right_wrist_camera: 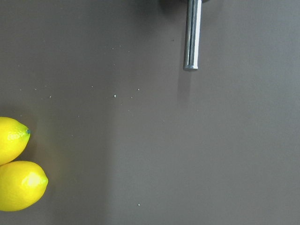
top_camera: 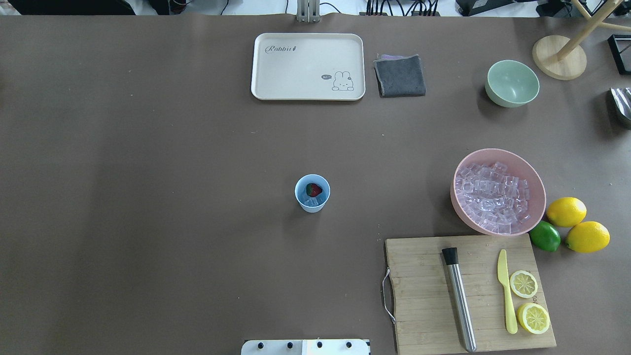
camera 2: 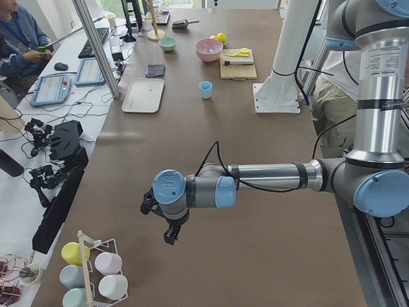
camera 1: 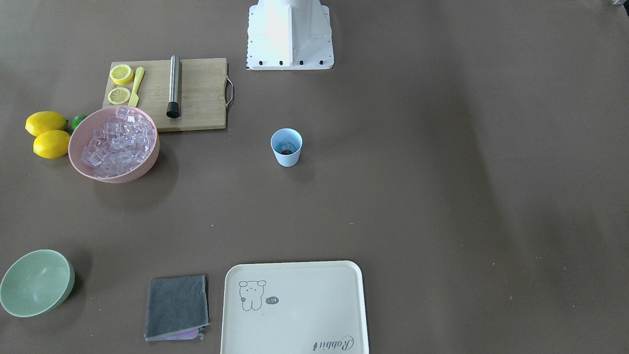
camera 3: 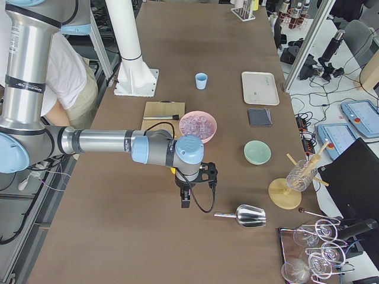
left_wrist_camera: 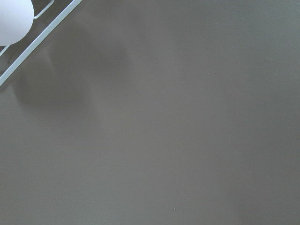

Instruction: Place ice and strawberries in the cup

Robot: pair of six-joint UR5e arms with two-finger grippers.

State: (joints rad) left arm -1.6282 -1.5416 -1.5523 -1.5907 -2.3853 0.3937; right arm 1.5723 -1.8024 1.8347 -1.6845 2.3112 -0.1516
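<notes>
The left arm [camera 2: 268, 176], big and near, reaches across the brown table [camera 2: 255, 256]. The left gripper [camera 2: 169, 235] hangs at its end, pointing down, too small to tell how its fingers stand. Far away the blue cup [camera 2: 205, 89] stands near a pale tray [camera 2: 143, 94]. Past them are a pink bowl [camera 2: 209, 49], a green bowl [camera 2: 167, 43] and a wooden board [camera 2: 238, 64].

The small light-blue tapered tumbler [top_camera: 312, 193] stands alone mid-bench, with open brown bench [top_camera: 148, 197] on every side, so the way in is free from any direction. The crowding is all on the robot's right: a pink bowl [top_camera: 456, 202] heaped with clear cubes [top_camera: 493, 195], two whole yellow lemons [top_camera: 566, 211] and a round green lime [top_camera: 544, 235] just beside it, and close by a bamboo cutting board [top_camera: 424, 296] carrying a steel muddler [top_camera: 459, 301]. A cream rectangular tray [top_camera: 296, 74], folded grey cloth [top_camera: 400, 75] and pale-green bowl [top_camera: 512, 83] line the far edge, well apart from the tumbler
</notes>
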